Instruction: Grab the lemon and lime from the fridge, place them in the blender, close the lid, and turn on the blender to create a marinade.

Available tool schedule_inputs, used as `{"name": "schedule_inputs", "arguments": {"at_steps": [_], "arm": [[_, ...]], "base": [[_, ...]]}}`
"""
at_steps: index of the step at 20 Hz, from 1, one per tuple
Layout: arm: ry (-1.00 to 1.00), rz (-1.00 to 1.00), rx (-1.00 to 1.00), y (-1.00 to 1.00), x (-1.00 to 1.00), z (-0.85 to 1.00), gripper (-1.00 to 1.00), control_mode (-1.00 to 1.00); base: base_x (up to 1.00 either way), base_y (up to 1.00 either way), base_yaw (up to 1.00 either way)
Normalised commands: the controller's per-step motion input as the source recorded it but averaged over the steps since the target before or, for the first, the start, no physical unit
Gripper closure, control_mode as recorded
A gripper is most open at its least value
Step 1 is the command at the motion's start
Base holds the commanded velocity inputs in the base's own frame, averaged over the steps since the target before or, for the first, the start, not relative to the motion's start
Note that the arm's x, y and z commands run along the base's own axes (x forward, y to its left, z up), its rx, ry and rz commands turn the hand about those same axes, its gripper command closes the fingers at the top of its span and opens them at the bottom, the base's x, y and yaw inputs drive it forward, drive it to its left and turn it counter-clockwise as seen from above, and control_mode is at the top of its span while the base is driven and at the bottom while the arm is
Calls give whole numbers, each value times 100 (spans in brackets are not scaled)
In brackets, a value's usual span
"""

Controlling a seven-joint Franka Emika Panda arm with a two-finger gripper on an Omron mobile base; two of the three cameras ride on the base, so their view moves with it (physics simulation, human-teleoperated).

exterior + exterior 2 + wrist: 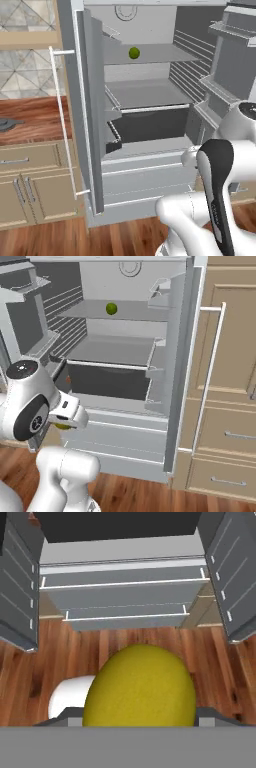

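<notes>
Gripper [64, 425] is pinching the lemon [140, 687] btw its fingers, low in front of the open fridge [150, 165], over the wood floor. Lime [134, 52] sits up on the top shelf, well above and behind the hand. Blender's not visible from here, so imo the lemon gets carried away from the fridge first.

fridge [150, 165] open front: free | left door [90, 115] and right door [235, 65] flank the way in | lime [134, 53] alone on upper shelf, bare room around | middle shelf bare
</notes>
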Motion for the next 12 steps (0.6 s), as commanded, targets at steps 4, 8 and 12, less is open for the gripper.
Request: {"name": "schedule_inputs", "arguments": {"at_steps": [4,8,12], "arm": [[0,0,0,0,0,0,100,100],[0,0,0,0,0,0,100,100],[0,0,0,0,0,0,100,100]], "base": [[-100,31,2],[-76,96,5],[-37,100,6]]}}
